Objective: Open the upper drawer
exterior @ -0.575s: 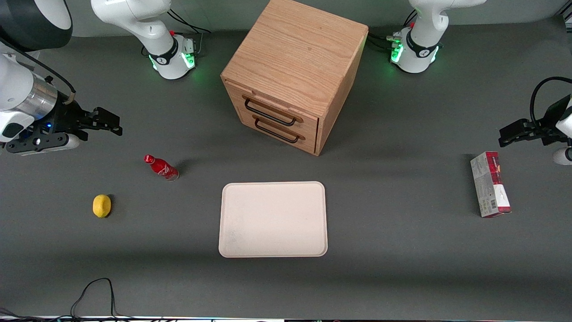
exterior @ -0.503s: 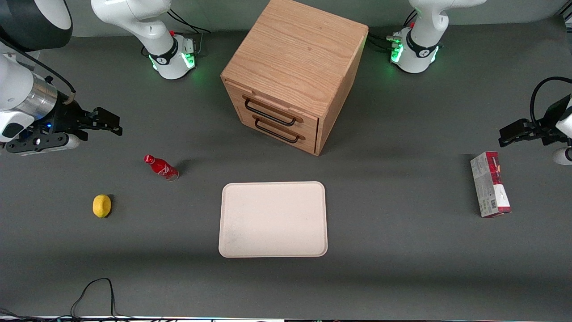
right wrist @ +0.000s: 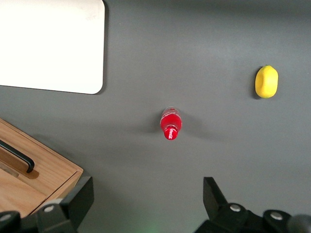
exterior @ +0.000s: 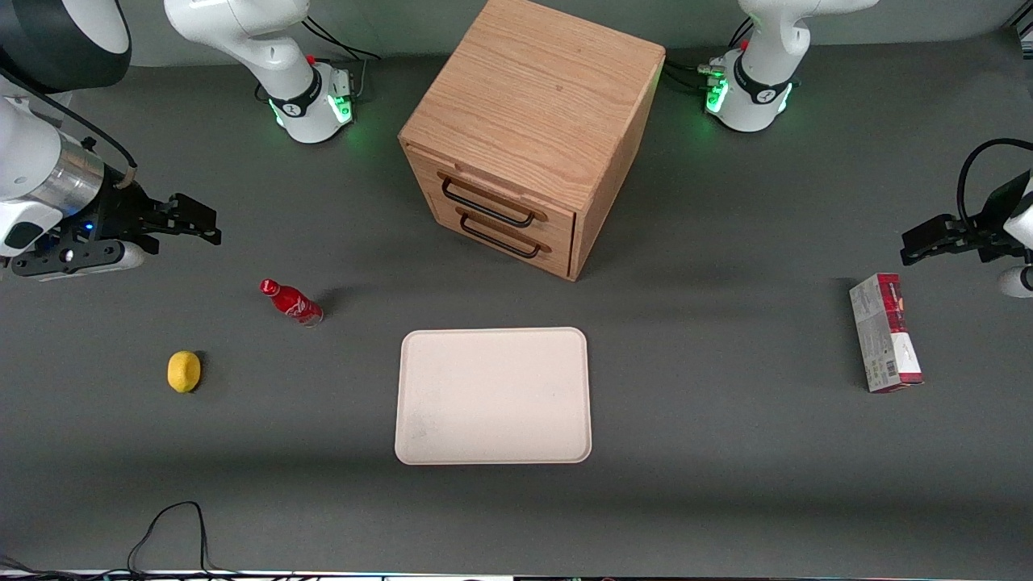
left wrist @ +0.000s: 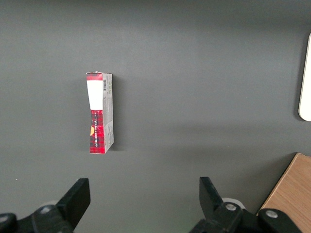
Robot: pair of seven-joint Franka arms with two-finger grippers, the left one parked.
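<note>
Dark grey tabletop (exterior: pixel 726 452), green base lights glowing at the edge farthest from the front cam. Wooden cabinet (exterior: pixel 541 105) sits mid-table, turned at an angle. Upper drawer (exterior: pixel 496 198) is shut, flush w/ the cabinet face, thin black wire handle (exterior: pixel 487 206) untouched; lower drawer (exterior: pixel 507 234) directly beneath, also shut.

Gripper (exterior: pixel 206 224) hangs above the table toward the working arm's end, well apart from the cabinet, fingers (right wrist: pixel 80 199) spread wide w/ nothing between them. In the wrist view the spread tips frame bare table, w/ a cabinet corner (right wrist: pixel 39 179) and a bit of handle in sight.

Red bottle (exterior: pixel 291 302) stands upright, nearer the front cam than the gripper. Lemon (exterior: pixel 184 371) nearer still. Cream tray (exterior: pixel 493 395) lies flat in front of the drawers, nearer the cam. Red-and-white carton (exterior: pixel 884 332) lies toward the parked arm's end.

Vs 0.6 s and 0.5 s ago: no visible change. Gripper same spot, same spread; drawer, bottle, lemon, tray, carton all unmoved.
</note>
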